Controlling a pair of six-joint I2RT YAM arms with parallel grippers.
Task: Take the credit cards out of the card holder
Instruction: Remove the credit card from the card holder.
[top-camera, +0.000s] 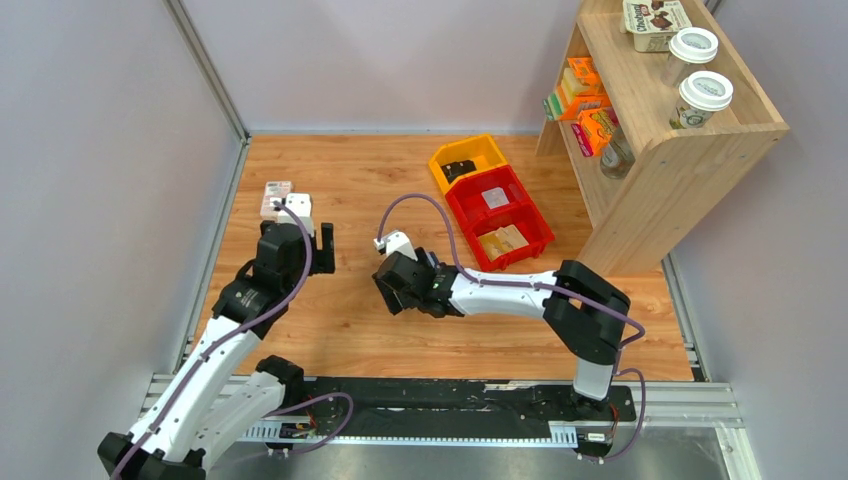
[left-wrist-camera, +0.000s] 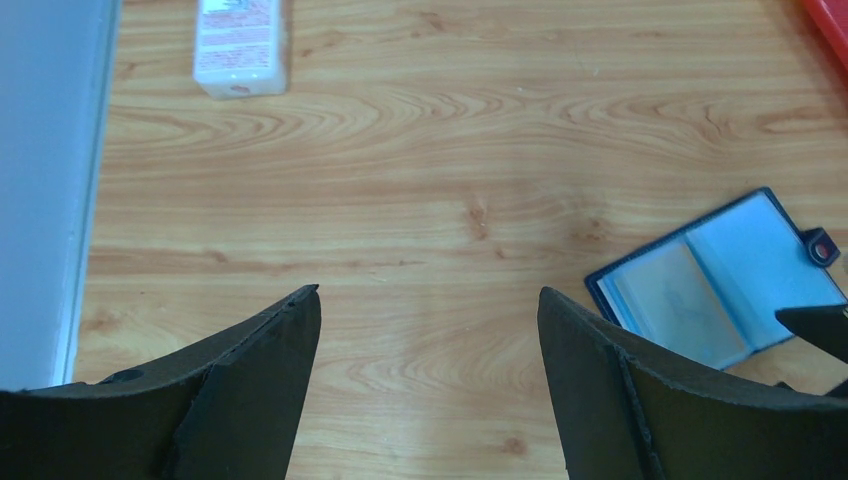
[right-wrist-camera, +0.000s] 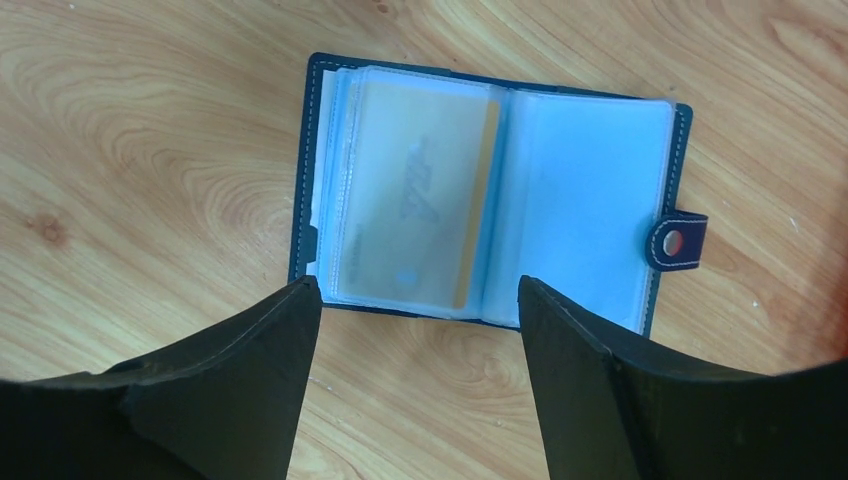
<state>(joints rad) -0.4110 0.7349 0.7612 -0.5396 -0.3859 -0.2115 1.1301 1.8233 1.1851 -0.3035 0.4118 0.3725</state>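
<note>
Now my right gripper (right-wrist-camera: 418, 287) hangs spread and empty just short of the card holder (right-wrist-camera: 585, 200), laid open to bare a credit card (right-wrist-camera: 415, 200); left gripper (left-wrist-camera: 428, 295), likewise spread, is moving, off to the side.

Card holder (right-wrist-camera: 590, 200) lies flat and spread on the surface (right-wrist-camera: 150, 150), with bare wood all round it, so you have room to come in from the sides. Right gripper (right-wrist-camera: 418, 285) hangs over one edge of it, jaws spread with nothing between them. Left gripper (left-wrist-camera: 428, 292) is moving, apart to the side. Pink-white box (left-wrist-camera: 240, 45) sits by the left wall (left-wrist-camera: 45, 200); red bin (top-camera: 500, 215) is well behind.
</note>
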